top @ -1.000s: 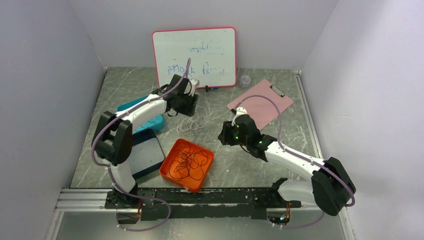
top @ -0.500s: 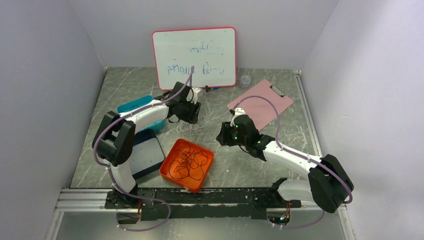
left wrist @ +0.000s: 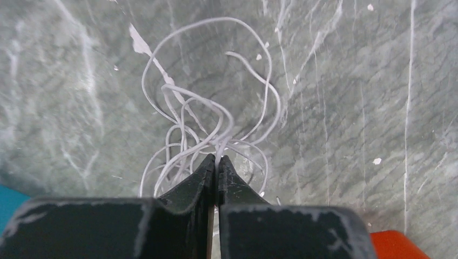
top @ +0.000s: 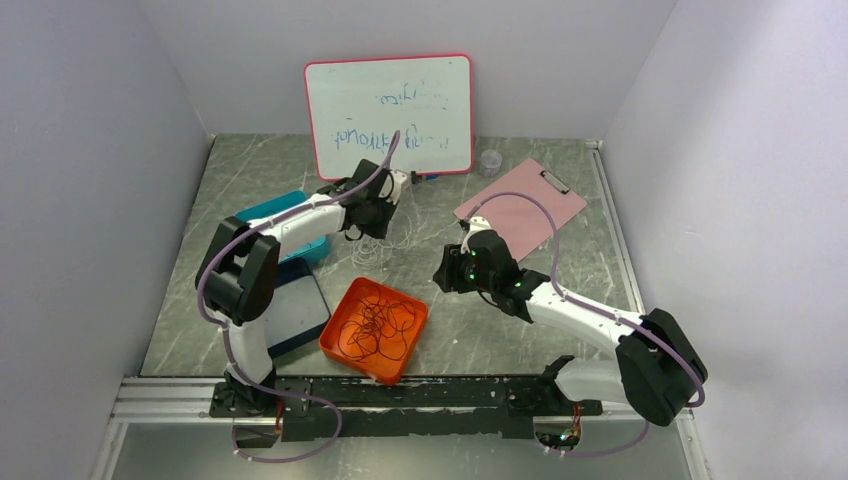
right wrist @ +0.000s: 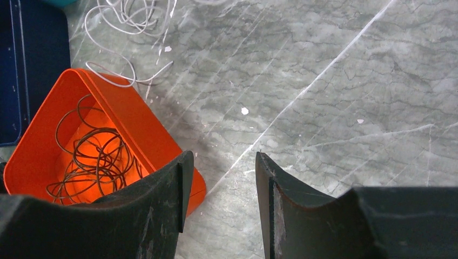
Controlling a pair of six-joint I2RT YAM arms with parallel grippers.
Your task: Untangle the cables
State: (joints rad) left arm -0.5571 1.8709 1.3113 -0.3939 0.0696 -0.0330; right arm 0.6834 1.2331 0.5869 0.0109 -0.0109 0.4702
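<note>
Grey marble table (top: 250, 170), left gripper (left wrist: 217, 162) clamped on white cables (left wrist: 220, 145), right gripper (right wrist: 222, 156) half open, well apart from them

You're driving two arms, left arm (top: 298, 216) and right arm (top: 585, 314), each built of white link shells between bulky black joint housings, and each trailing a thin purple hose (top: 521, 194). Small green lights (top: 470, 272) glow on the right wrist. Your left gripper (left wrist: 217, 158) has black tapered fingers (left wrist: 192, 186) scuffed whitish; the right gripper (right wrist: 222, 156) is black, with curved fingers (right wrist: 162, 194)
</note>
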